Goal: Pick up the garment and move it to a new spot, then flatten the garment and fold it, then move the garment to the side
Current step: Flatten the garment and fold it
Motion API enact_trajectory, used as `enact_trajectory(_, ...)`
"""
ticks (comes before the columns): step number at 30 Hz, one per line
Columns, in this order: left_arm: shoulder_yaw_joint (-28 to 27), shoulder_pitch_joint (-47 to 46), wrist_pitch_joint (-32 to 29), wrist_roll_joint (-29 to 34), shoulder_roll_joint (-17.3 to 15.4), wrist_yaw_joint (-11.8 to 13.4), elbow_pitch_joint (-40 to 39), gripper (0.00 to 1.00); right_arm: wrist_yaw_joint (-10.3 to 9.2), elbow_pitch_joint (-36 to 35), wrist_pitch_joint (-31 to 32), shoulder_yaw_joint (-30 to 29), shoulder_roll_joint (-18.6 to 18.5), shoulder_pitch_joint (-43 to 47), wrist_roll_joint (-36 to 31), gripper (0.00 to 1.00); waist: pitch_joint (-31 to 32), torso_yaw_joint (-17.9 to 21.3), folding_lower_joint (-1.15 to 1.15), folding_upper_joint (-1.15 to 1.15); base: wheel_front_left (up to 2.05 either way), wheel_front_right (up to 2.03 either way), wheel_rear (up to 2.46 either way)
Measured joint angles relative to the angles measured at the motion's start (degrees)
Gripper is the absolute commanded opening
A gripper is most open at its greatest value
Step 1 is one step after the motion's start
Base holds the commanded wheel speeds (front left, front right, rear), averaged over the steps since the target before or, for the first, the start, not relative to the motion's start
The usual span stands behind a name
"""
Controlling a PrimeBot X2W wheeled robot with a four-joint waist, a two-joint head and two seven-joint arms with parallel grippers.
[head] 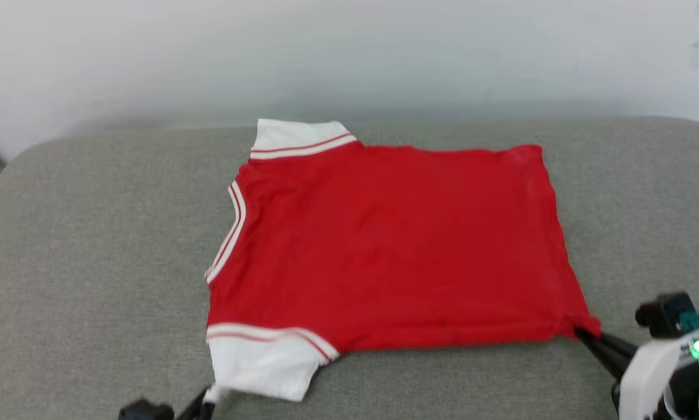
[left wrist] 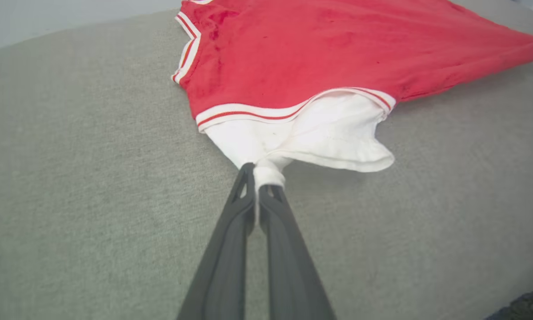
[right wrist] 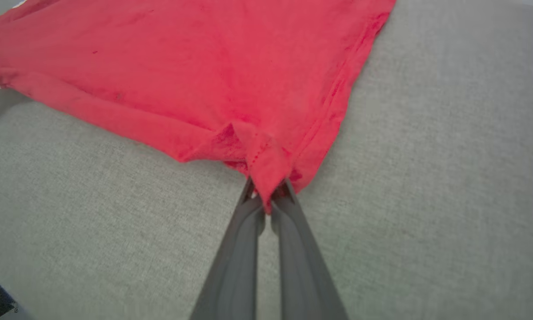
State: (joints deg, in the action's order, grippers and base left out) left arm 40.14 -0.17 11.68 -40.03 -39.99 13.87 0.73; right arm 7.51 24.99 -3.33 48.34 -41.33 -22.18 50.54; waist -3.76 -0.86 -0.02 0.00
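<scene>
left pincer [left wrist: 258,178] gripping the shirt [left wrist: 337,49] by its white sleeve, right pincer [right wrist: 268,195] pinching its red corner, rest lying flat ahead

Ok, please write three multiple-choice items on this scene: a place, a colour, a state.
1. Where does the left gripper hold the garment? A) white sleeve B) collar C) red hem
2. What colour is the cushion? A) blue B) grey C) black
3. The right gripper is: A) open B) shut on a red corner C) shut on nothing

1 A: white cloth sits in its grip.
2 B: grey fabric surrounds the garment.
3 B: red cloth is pinched in its grip.
</scene>
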Motion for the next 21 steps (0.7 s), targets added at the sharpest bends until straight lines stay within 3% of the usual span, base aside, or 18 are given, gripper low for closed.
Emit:
enact_trajectory(12,1.0,13.2,-2.2,-4.0,-3.9,4.8,-7.9,0.0,0.0,-9.7,3.4,-10.9,-2.3,19.9,-1.1,0.0,1.6,-0.9,0.0,0.0,0.0,0.0,0.0)
enact_trajectory(17,0.4,11.5,-1.4,-3.1,-3.6,4.8,-8.0,0.0,0.0,-13.4,5.9,-17.5,-0.7,22.8,-4.2,0.0,0.4,-0.8,0.01,0.0,0.0,0.0,0.0)
enact_trajectory(21,0.0,4.4,-2.2,-0.6,-3.6,2.9,-7.0,0.0,0.0,-16.0,9.0,-22.2,1.1,22.7,-7.0,0.0,-0.5,-1.0,0.02,0.0,0.0,0.0,0.0)
